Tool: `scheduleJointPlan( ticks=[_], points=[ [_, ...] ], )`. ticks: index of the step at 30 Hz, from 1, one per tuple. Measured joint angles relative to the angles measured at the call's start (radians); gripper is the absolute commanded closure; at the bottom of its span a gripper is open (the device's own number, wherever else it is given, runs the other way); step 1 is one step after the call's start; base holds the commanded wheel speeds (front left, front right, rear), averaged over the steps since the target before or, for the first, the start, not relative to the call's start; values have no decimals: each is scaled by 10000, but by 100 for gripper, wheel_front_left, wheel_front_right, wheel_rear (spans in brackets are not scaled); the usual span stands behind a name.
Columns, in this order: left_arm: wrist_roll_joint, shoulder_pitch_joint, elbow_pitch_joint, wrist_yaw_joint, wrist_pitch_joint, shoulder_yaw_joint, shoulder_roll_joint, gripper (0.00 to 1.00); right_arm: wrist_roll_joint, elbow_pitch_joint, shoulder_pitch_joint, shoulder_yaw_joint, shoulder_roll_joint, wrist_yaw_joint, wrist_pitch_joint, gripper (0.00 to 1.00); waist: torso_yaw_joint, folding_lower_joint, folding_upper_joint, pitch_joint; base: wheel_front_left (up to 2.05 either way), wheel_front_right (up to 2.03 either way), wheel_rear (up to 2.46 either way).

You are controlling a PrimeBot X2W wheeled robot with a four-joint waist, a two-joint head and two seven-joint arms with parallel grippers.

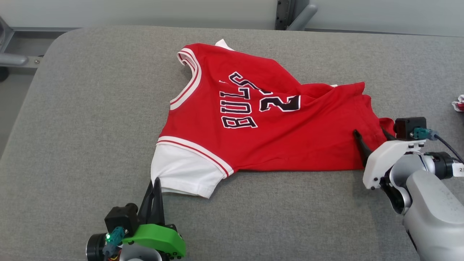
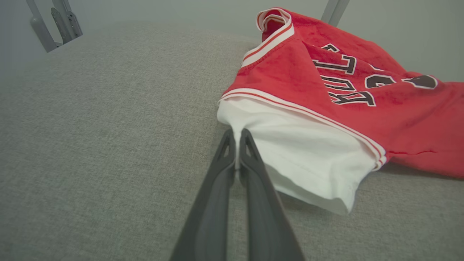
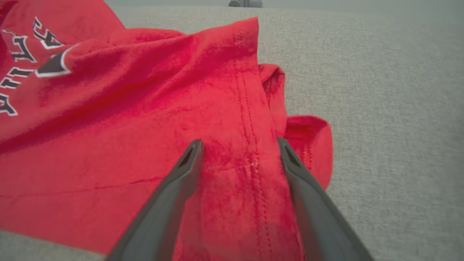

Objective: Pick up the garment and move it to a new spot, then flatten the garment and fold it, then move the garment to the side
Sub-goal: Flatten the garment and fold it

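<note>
left gripper (image 2: 236,145) is pinched tight on the white sleeve (image 2: 308,152) edge, likely anchoring that corner. right gripper (image 3: 239,152) stands wide, straddling the red hem (image 3: 246,90), seemingly to spread the garment (image 1: 275,145), rumpled mid-table (image 1: 90,108).

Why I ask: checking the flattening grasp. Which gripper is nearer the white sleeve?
Left. The left gripper is shut on the edge of the white sleeve, jaws pinching its cloth. The right gripper is at the far end of the jersey, open jaws straddling the red hem.
</note>
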Motion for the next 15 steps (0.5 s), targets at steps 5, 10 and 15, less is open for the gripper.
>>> scheduleJointPlan(
  ticks=[5, 10, 15],
  points=[
    [71, 35, 12, -42, 0, 25, -21, 100, -529, -629, 535, -169, -96, 0, 424, 0, -90, 0, 0, -114, 0, 0, 0],
    [121, 68, 25, -56, 0, 50, -13, 100, -913, -1402, 1073, -504, 173, 0, 911, 55, -223, 0, 0, -253, 0, 0, 0],
    [136, 72, 81, -90, 0, 31, -19, 100, -1108, -1975, 1464, -675, 355, 0, 1254, 100, -306, 0, 0, -386, 0, 0, 0]
  ],
)
